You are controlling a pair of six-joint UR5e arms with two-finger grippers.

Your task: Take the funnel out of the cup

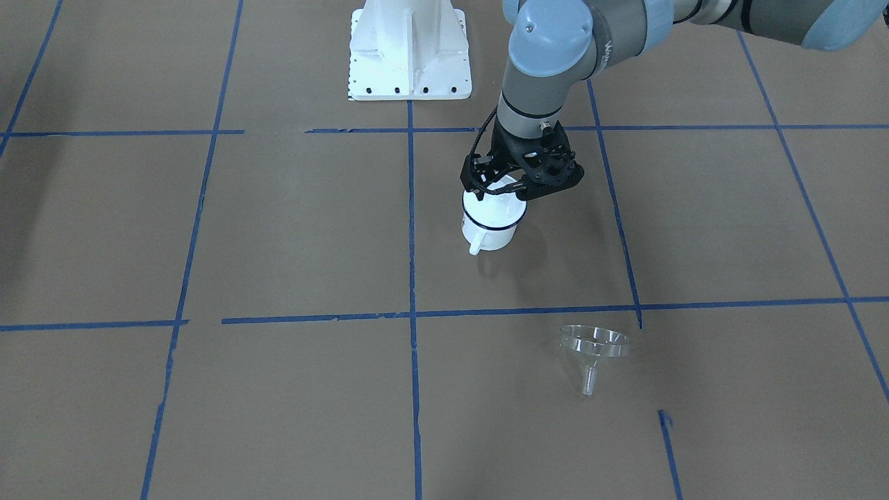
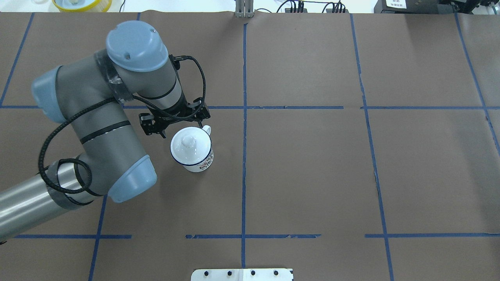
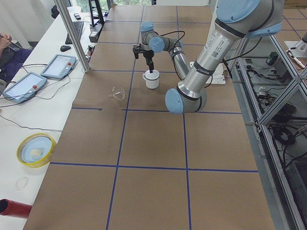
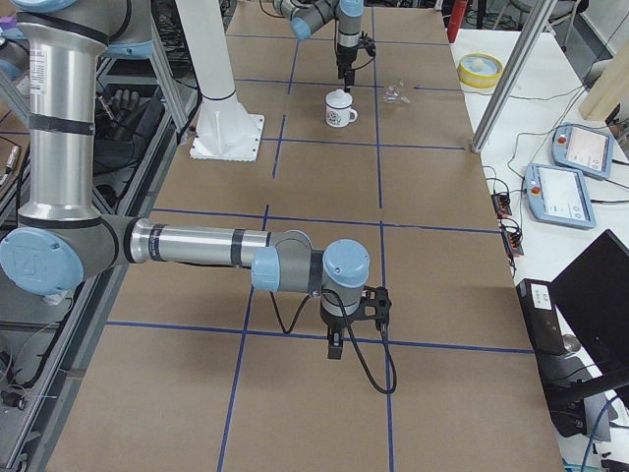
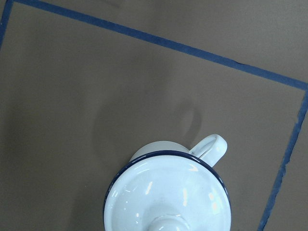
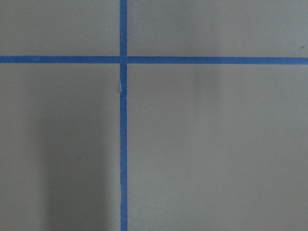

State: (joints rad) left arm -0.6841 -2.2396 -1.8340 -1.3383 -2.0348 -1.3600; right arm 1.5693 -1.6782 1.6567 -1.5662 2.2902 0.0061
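Note:
The clear funnel (image 1: 594, 351) lies alone on the brown table, on the operators' side of the cup; it also shows in the exterior left view (image 3: 116, 92). The cup (image 1: 491, 222), a white mug with a dark blue rim and loop handle, stands upright with a round white knobbed lid (image 2: 188, 142) on it. My left gripper (image 1: 500, 191) hangs straight down just above the lid, its fingers apart and holding nothing. My right gripper (image 4: 335, 346) points down over bare table far from the cup; it is open.
The robot's white base plate (image 1: 410, 52) stands behind the cup. Blue tape lines (image 2: 244, 117) cross the brown table cover. A yellow-rimmed dish (image 3: 34, 149) and tablets (image 3: 58, 65) lie on the white side table beyond the table's edge.

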